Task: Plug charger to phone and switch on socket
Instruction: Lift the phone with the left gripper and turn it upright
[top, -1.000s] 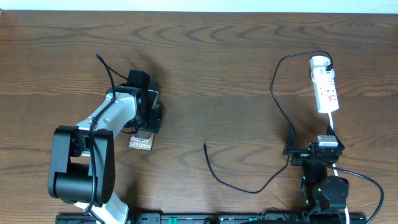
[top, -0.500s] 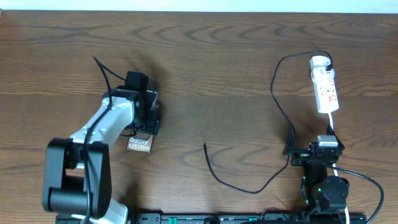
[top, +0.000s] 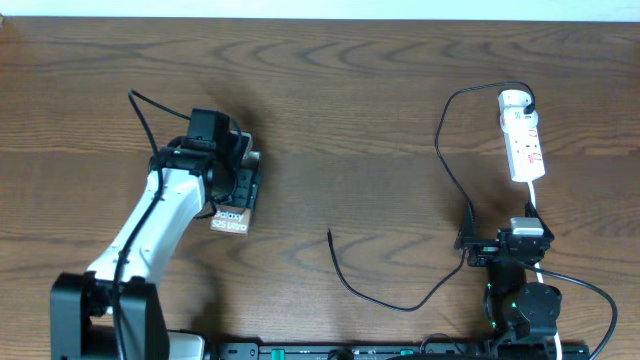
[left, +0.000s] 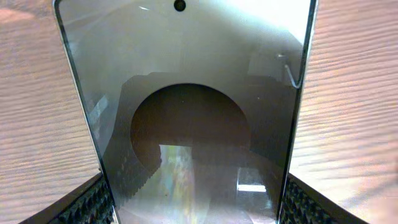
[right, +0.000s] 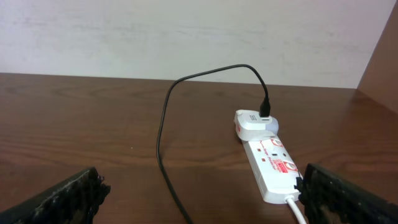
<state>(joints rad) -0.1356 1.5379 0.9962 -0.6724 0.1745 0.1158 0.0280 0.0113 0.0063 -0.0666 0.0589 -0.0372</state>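
The phone (top: 230, 219) is a dark reflective slab with white "Galaxy S25 Ultra" text, left of centre. My left gripper (top: 237, 182) is shut on its middle. In the left wrist view the phone (left: 186, 93) fills the gap between both fingers (left: 193, 208). The charger, a thin black cable (top: 440, 165), runs from an adapter in the white socket (top: 523, 140) down to a free plug end (top: 330, 234) lying mid-table. My right gripper (top: 497, 248) is open and empty, near the front edge. Its view shows the socket (right: 273, 163) and the cable (right: 163, 124).
A white cord (top: 535, 200) runs from the socket toward the right arm's base. A pale wall (right: 186, 37) borders the table's far edge. Bare wood lies between the phone and the cable end.
My left arm has risen. The gripper and phone have shifted slightly up, and the phone has tilted a little. The right arm, cable and socket have not moved.
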